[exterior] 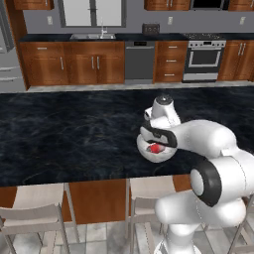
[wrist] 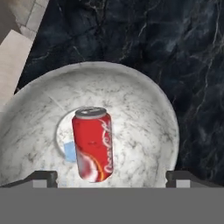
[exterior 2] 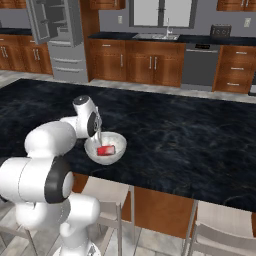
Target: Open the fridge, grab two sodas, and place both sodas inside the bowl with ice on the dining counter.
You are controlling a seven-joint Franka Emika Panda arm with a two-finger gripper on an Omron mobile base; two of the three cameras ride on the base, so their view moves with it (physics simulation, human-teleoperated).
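We see the red soda can lying on its side inside the white bowl, beside a pale ice cube, free of any grip. The bowl sits on the black marble dining counter, near the long edge closest to the robot and the stools. Our gripper hangs just above the bowl with its jaws spread wide, holding nothing. The fridge stands with its doors open in the far corner.

Steel oven, dishwasher and sink (under window) line the wall.
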